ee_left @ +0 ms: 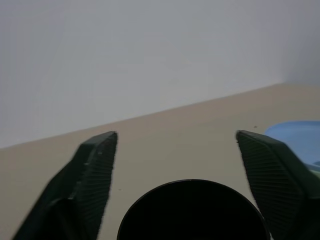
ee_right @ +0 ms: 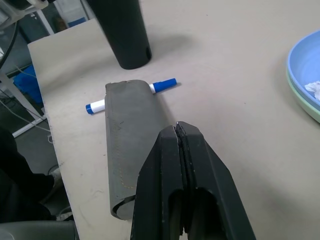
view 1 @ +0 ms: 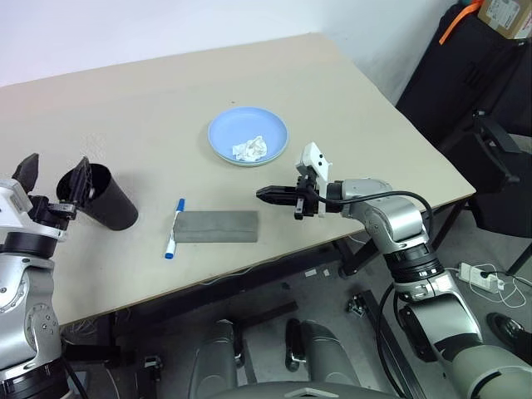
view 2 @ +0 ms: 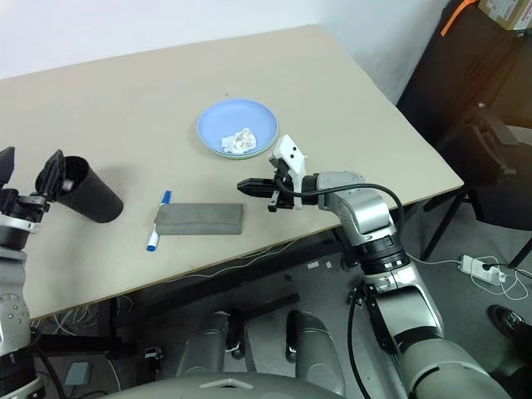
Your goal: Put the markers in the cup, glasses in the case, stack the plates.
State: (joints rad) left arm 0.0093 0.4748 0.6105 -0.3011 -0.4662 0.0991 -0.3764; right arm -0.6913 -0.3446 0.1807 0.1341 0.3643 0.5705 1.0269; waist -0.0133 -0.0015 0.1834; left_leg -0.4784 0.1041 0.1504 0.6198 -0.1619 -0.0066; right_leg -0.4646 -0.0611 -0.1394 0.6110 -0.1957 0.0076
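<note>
- Beige bench (view 1: 150,108) against a pale wall, black bags and a power strip on the floor off to the robot's right.
- Black cup (view 1: 106,198) sits at the bench's left edge, upright, its mouth by the left claw (view 1: 51,181), whose fingers are spread wide on either side of the rim without pinching it.
- Blue-capped marker (view 1: 174,228) lies flat, touching the end of the closed grey case (view 1: 216,226). It looks light, stiff and prone to rolling, so I'd pinch it mid-barrel, away from the case.
- Light blue plate (view 1: 248,135) already sits on the green one, a crumpled tissue (view 1: 249,149) inside. Thin plastic, probably slippery, so grab it by the rim.
- Right claw (view 1: 274,196) is clenched on nothing, arm reaching across roughly level, tip pointing at the case from just beside it.
- Glasses could be inside the case, can't tell.
</note>
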